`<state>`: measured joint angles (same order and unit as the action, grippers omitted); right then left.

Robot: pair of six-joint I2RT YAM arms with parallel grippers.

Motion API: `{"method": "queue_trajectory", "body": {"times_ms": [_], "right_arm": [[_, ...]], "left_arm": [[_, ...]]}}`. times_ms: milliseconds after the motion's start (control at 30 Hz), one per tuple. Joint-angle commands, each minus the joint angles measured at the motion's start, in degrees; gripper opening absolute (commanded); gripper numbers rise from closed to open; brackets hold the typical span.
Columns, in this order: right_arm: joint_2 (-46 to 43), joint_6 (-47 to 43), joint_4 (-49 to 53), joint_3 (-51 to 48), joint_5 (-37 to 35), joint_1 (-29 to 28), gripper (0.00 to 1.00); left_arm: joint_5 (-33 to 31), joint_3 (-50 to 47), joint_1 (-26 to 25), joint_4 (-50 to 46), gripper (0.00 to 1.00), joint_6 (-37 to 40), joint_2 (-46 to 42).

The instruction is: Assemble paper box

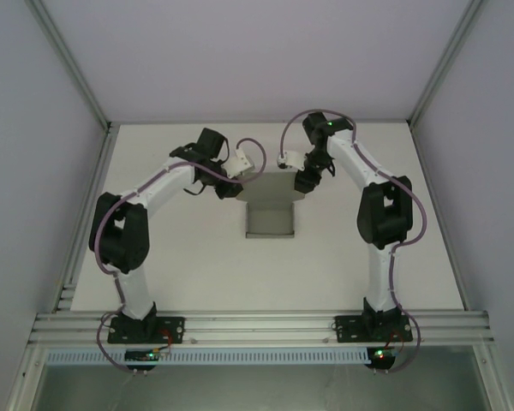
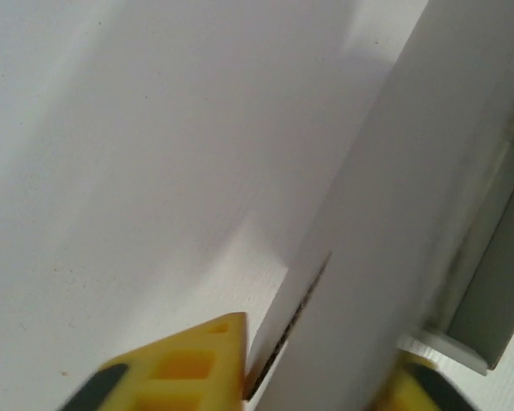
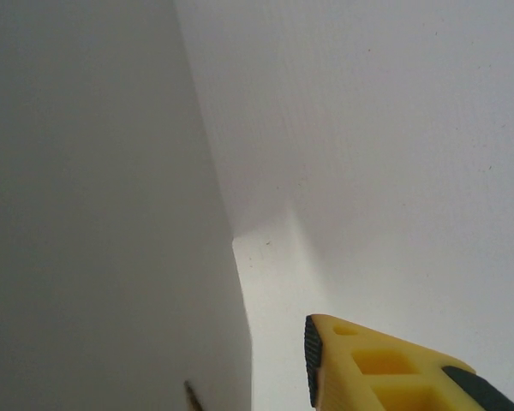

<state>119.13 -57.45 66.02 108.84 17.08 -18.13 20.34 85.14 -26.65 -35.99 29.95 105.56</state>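
Observation:
The paper box [image 1: 270, 212] lies mid-table as a grey cardboard sheet with raised flaps, between my two arms. My left gripper [image 1: 231, 186] is at its far left corner. In the left wrist view its yellow fingers [image 2: 188, 370] stand a narrow way apart on either side of an upright flap [image 2: 368, 257], and the left finger touches the flap's edge. My right gripper [image 1: 304, 181] is at the far right corner. In the right wrist view one yellow finger [image 3: 377, 368] stands a small gap away from a flap [image 3: 94, 214]. The other finger is hidden behind the flap.
The white table [image 1: 171, 265] is bounded by a metal frame rail [image 1: 257, 325] at the near edge, where both arm bases are bolted. White walls close in the left, right and back. Purple cables loop along both arms.

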Motion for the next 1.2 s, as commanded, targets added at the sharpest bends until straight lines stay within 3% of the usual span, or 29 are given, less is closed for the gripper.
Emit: {"method": "queue_trajectory", "body": {"times_ms": [0, 67, 133, 333, 433, 567, 667, 767, 867, 933, 1000, 1100, 1167], "right_arm": [[-1.2, 0.3, 1.1, -0.3, 0.1, 0.2, 0.24], [-1.3, 0.9, 0.4, -0.5, 0.5, 0.1, 0.16], [-1.8, 3.4, -1.5, -1.0, -0.6, -0.1, 0.10], [-5.1, 16.4, -11.3, -3.3, -4.2, -0.9, 0.06], [-4.6, 32.8, -15.0, -1.2, -7.7, -2.5, 0.02], [-3.1, 55.1, -17.8, 1.1, -14.0, -5.6, 0.00], [-3.9, 70.6, -27.5, -2.5, -16.2, -7.7, 0.00], [-3.3, 79.6, -31.2, -3.5, -19.1, -9.7, 0.02], [-1.3, 80.1, -32.3, -1.1, -18.7, -10.6, 0.01], [-0.5, 79.1, -30.7, 0.8, -15.7, -10.7, 0.01], [-0.1, 72.7, -27.4, 2.1, -12.6, -9.9, 0.01], [0.3, 60.1, -21.5, 2.5, -7.9, -6.7, 0.00], [0.3, 57.1, -17.6, 2.7, -5.8, -4.1, 0.00]], "left_arm": [[1.8, 1.6, -0.4, -1.0, 0.09, 1.3, 0.7], [1.4, 1.7, -0.4, -0.8, 0.00, 0.9, 0.7], [0.3, 1.8, -0.4, 0.1, 0.00, -0.6, 0.6], [-5.1, 2.1, -0.8, 9.6, 0.00, -15.6, -0.2], [-14.1, 5.2, -2.0, 12.2, 0.00, -28.3, 1.7], [-24.4, 10.2, -5.0, 11.9, 0.00, -38.6, 5.8], [-25.4, 14.6, -6.7, 10.8, 0.00, -46.0, 9.5], [-26.1, 18.4, -7.6, 8.1, 0.00, -50.5, 12.9], [-17.9, 18.4, -7.6, 9.5, 0.00, -49.1, 13.8], [-17.4, 18.3, -7.7, 8.6, 0.00, -46.1, 13.7], [-20.4, 17.2, -7.2, 6.9, 0.00, -42.1, 12.6], [-17.4, 9.6, -5.2, 9.5, 0.00, -34.8, 7.6], [-14.6, 5.3, -3.1, 10.5, 0.00, -33.4, 4.5]]}}
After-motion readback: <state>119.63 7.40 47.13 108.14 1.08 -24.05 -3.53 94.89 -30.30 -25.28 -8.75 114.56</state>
